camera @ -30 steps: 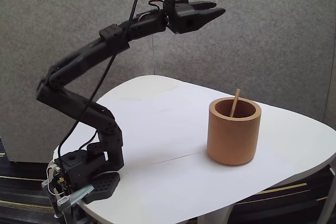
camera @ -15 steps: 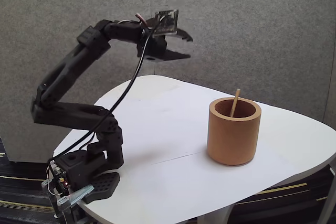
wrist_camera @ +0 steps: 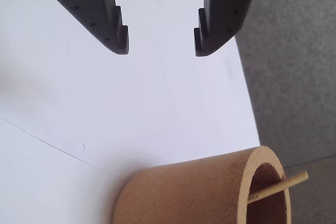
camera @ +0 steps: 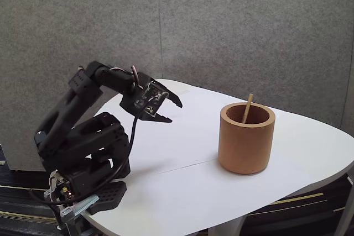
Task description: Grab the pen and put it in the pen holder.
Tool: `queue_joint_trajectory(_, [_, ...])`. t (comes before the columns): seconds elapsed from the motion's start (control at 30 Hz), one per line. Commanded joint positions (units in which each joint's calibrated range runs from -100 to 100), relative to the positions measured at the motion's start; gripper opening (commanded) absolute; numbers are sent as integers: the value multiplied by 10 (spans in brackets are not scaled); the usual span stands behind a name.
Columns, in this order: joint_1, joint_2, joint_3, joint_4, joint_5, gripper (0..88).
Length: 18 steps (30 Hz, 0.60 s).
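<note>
Pen (camera: 247,109) leans inside pen holder (camera: 246,139); fingers (wrist_camera: 119,35) apart, seemingly empty.

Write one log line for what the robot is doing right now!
pen: inside pen holder, leaning on rim | gripper: open, empty, above table

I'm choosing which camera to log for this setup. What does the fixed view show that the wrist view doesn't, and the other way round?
Fixed view alone: the folded arm on its base at the table's left end, the grey wall behind, and the pen holder upright and whole, well to the right of the gripper.

Wrist view alone: a close look at the gripper with its jaws apart and nothing between them, plus tiny print on the pen.

Both: the pen leaning inside the pen holder, its tip above the rim, and the white tabletop.
</note>
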State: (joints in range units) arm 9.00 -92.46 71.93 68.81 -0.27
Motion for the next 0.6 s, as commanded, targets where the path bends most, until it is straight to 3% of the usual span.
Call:
queue_joint_trajectory(0.0, [1, -14, 54, 23, -21, 172])
queue_joint_trajectory(0.2, [1, -15, 149, 24, -49, 172])
queue_joint_trajectory(0.57, [1, -15, 227, 18, -52, 171])
